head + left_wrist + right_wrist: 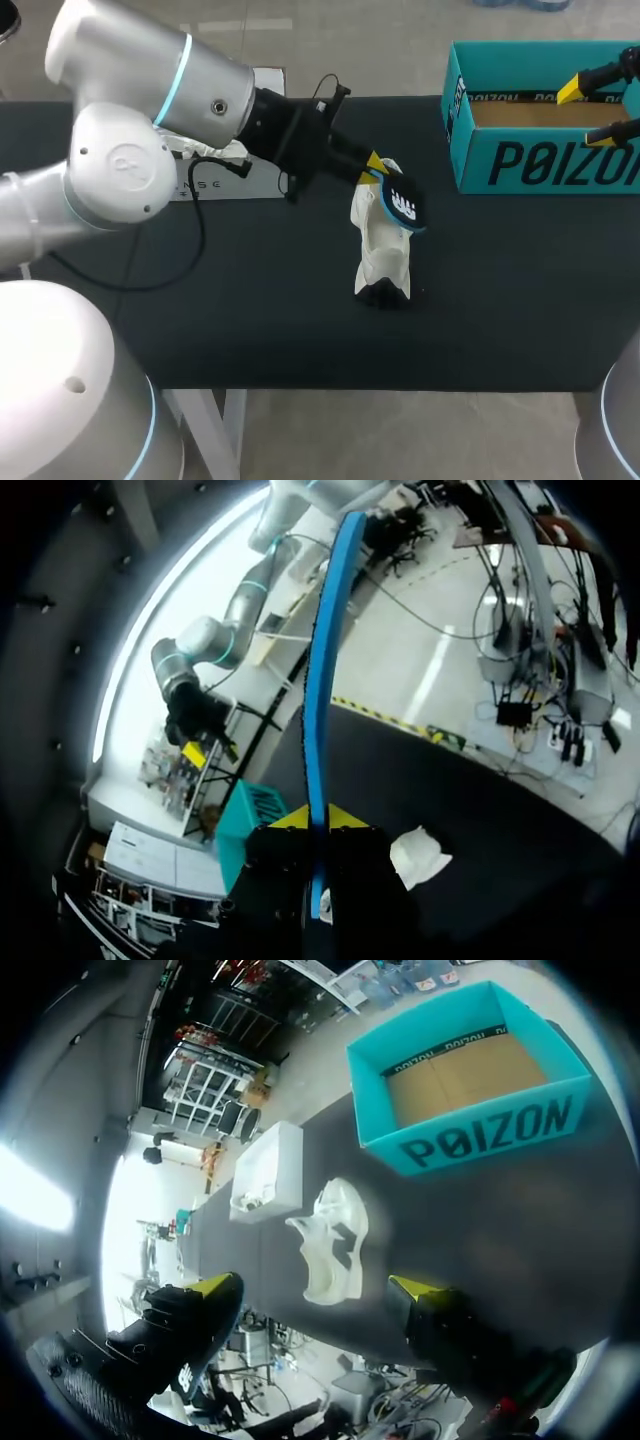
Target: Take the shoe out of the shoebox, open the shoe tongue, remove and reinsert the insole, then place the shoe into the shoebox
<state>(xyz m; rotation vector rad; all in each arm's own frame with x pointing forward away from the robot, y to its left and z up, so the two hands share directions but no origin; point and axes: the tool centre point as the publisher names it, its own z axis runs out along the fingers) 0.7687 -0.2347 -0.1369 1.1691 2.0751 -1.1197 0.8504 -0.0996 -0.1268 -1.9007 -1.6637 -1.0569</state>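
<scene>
Clamping the blue-edged insole (325, 660) edge-on between its yellow tips, the left gripper (320, 820) is held over the white shoe (382, 255), which is set on the black table (250, 320). The right gripper (585, 113) is spread wide, holding nothing, above the teal shoebox (530, 160), well apart from the shoe.

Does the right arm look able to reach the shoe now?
Probably yes: the right end effector hangs open over the box, with bare table between it and the shoe.
</scene>
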